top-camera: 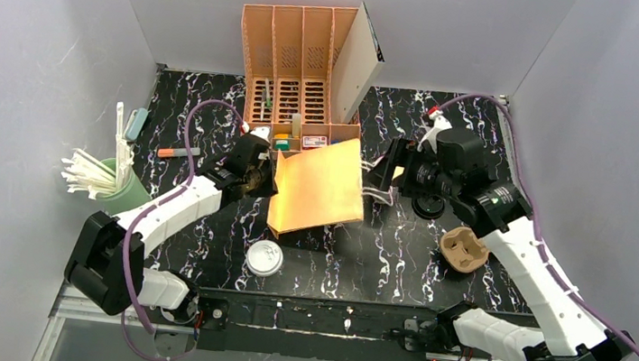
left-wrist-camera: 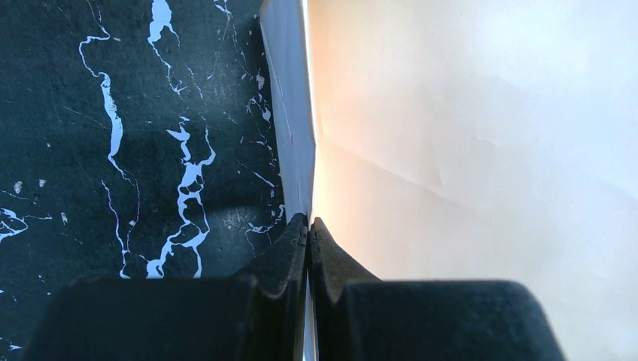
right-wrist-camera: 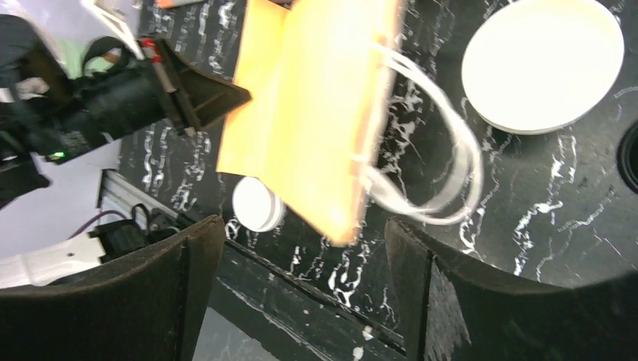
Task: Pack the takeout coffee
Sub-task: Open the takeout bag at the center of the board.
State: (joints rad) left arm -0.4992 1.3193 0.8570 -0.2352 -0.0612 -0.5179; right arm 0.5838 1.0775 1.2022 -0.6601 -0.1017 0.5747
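Pinching the orange bag, left hand reaches inward; right hand hovers released beside it

The orange bag fills mid-frame, the slotted rack close behind it at the top. The left claw, pinched on the bag's left edge, blocks that side; the right claw, jaws wide, crowds the handles. Bare counter lies below the bag, between the white lid and the cardboard carrier.

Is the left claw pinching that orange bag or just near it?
Pinching it: the left gripper is shut, jaws clamped on the orange bag at its edge.
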